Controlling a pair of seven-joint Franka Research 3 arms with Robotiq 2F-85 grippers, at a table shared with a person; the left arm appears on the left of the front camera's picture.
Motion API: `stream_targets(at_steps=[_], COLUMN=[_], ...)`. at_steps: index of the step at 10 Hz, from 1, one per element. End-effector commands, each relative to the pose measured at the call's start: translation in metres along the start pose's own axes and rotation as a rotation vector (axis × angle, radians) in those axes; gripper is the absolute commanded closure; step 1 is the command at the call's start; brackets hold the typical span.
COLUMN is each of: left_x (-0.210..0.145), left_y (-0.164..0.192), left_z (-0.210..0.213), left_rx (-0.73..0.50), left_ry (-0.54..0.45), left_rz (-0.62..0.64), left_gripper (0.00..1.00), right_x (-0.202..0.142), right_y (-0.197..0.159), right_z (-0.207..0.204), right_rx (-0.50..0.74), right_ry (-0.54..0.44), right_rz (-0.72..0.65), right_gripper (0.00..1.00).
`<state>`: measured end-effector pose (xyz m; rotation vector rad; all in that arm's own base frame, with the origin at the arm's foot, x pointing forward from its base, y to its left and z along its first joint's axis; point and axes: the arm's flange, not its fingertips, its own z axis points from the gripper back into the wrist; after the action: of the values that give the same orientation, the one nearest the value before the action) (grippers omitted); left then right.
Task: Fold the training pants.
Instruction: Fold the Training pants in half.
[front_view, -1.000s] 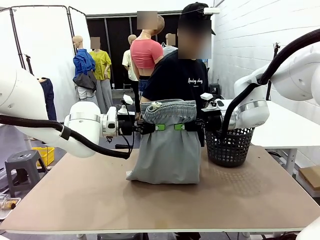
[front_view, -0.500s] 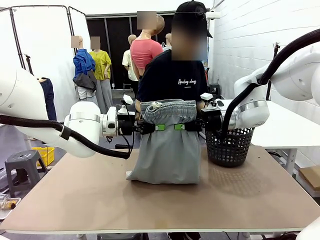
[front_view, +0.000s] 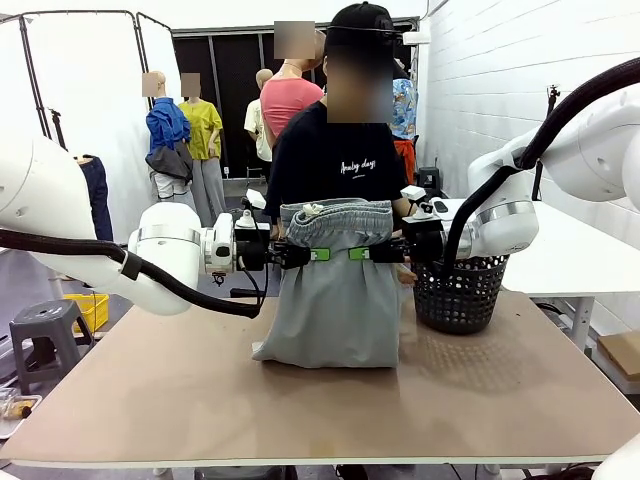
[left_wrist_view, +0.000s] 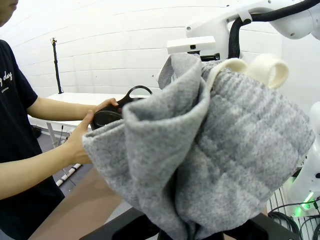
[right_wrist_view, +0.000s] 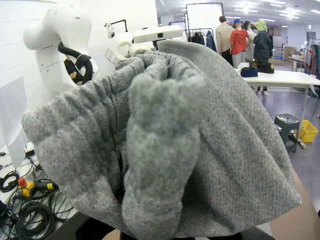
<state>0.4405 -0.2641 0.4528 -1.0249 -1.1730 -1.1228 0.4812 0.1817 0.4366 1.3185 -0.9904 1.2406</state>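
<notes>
Left gripper (front_view: 305, 254) clamps the training pants (front_view: 335, 300) at their 9 o'clock edge, right gripper (front_view: 362, 254) at 3 o'clock; hem rests on table (front_view: 300, 400). Person's hands (left_wrist_view: 92, 132) touch black mesh basket (front_view: 458, 292) at pants' 3 o'clock.

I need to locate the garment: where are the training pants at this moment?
In the front view, the training pants hang mid-table between the left end effector and right end effector, which pinch the waistband; the hem rests on the table, left of the black mesh basket.

Both arms (front_view: 165, 262) have white rounded casings, silver wrist rings, black hoses; grippers black, green pads (front_view: 320, 254).
</notes>
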Motion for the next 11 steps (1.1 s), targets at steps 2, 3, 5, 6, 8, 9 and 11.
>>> stream_targets(at_steps=[2,3,5,6,8,9,11], left_x=[0.001,0.001,0.001,0.0,-0.001,0.002,0.01], left_y=[-0.002,-0.002,-0.002,0.0,0.012,0.023,0.04], left_z=[0.0,0.0,0.0,0.0,0.003,0.0,-0.005], left_rx=[0.012,0.012,0.012,0.0,0.011,0.009,0.012], left_ry=[-0.006,-0.006,-0.006,0.0,-0.012,-0.015,-0.045], left_rz=[0.002,0.002,0.002,0.0,0.018,0.024,0.039], left_gripper=[1.0,1.0,1.0,1.0,1.0,1.0,1.0], right_x=[0.002,0.002,0.002,0.002,0.003,0.009,0.026], right_y=[0.001,0.001,0.001,0.001,-0.006,-0.014,-0.03], right_z=[-0.001,-0.001,-0.001,-0.001,0.0,0.002,0.006], right_rx=[0.01,0.01,0.01,0.01,-0.003,-0.005,-0.021], right_ry=[-0.009,-0.009,-0.009,-0.009,-0.001,0.001,0.02], right_rz=[0.002,0.002,0.002,0.002,-0.004,-0.007,-0.001], right_gripper=[1.0,1.0,1.0,1.0,1.0,1.0,1.0])
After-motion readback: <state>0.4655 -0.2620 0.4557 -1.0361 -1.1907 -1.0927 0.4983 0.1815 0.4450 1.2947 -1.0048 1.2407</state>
